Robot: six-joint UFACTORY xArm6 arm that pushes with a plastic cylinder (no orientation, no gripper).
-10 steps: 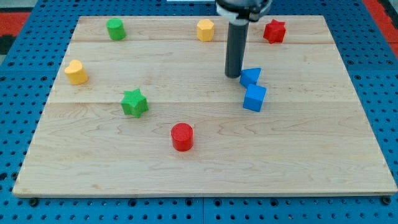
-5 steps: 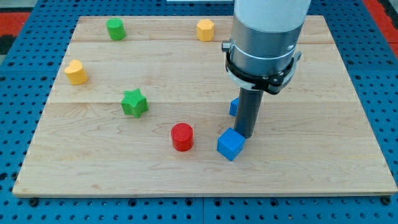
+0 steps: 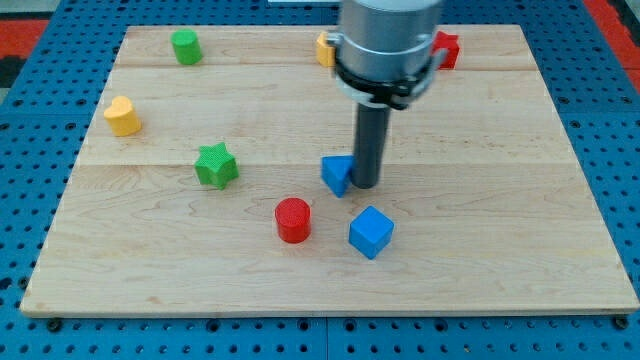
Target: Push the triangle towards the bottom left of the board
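- Blue pegboard bench [image 3: 30, 200] under a pale wooden board [image 3: 500, 250] with visible grain, smooth and matte.
- No claw on this arm, so nothing to report as apart or together; only a straight dark rod under a grey metal collar.
- My tip [image 3: 366, 186] touching, or just beside, the right side of the blue triangle [image 3: 337, 174], near the middle of the board.
- Task judged as begun but far from done: triangle at the centre, with most of the way to the bottom left corner not yet covered.
- Red cylinder [image 3: 293, 220] just below and left of the triangle, close to the direct path; probably a risk of collision.
- Blue cube [image 3: 371, 232] below the tip, apart from the triangle.
- Green star [image 3: 216, 165] to the view's left, yellow heart-like block [image 3: 122, 116] near the left edge, green cylinder [image 3: 184, 46] at top left.
- Yellow block [image 3: 324, 47] and red block [image 3: 447, 49] at the top, partly hidden behind the arm, shapes not clear.
- All blocks seemingly of hard, plain-coloured plastic with smooth sides.
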